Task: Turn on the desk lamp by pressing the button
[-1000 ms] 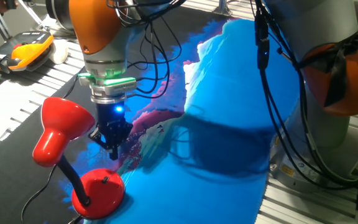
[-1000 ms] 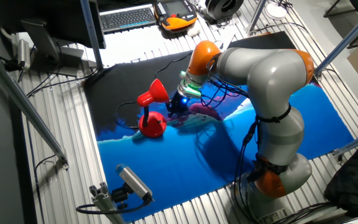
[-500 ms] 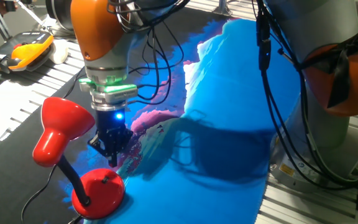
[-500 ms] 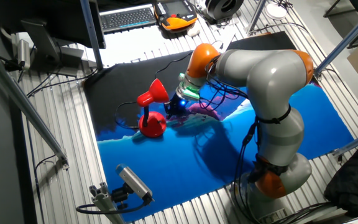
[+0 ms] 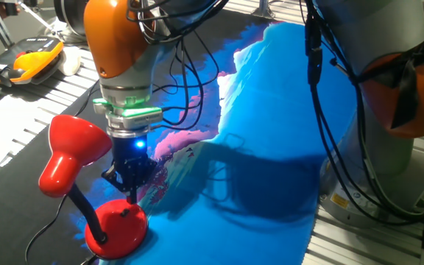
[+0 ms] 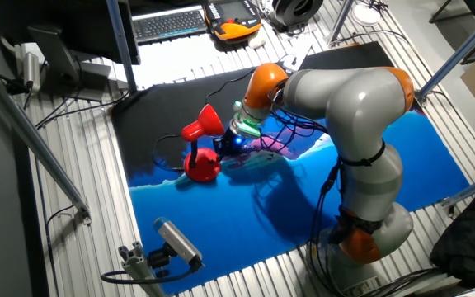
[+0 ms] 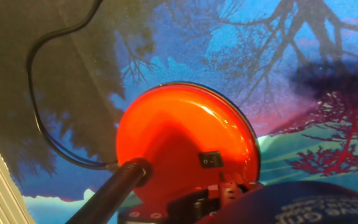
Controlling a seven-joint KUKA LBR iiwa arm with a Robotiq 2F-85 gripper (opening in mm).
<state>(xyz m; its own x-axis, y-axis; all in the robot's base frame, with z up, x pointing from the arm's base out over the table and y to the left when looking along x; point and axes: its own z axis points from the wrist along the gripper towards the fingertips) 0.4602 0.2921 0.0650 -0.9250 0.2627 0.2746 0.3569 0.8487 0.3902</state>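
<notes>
The desk lamp has a glossy red shade point(image 5: 71, 151), a black bendy neck point(image 5: 85, 210) and a round domed red base point(image 5: 116, 228). It stands on the black-and-blue mat. It also shows in the other fixed view point(image 6: 202, 165). In the hand view the base point(image 7: 179, 137) fills the middle, with the button point(image 7: 210, 160), a small dark switch, near its lower right edge. My gripper point(image 5: 132, 193) hangs just above the base's far side, right of the shade. Its fingertips meet in one point, holding nothing. The thin black cord point(image 7: 39, 118) curves off to the left.
An orange-and-black handheld device point(image 5: 22, 60) lies on the slatted table at the far left, beside a white object. A blue printed cloth point(image 5: 271, 147) covers the mat's right side. The arm's cables point(image 5: 190, 81) hang close behind the gripper. A keyboard point(image 6: 170, 23) lies at the back.
My gripper has hardly moved and is still just above the lamp's base. The lamp has not moved.
</notes>
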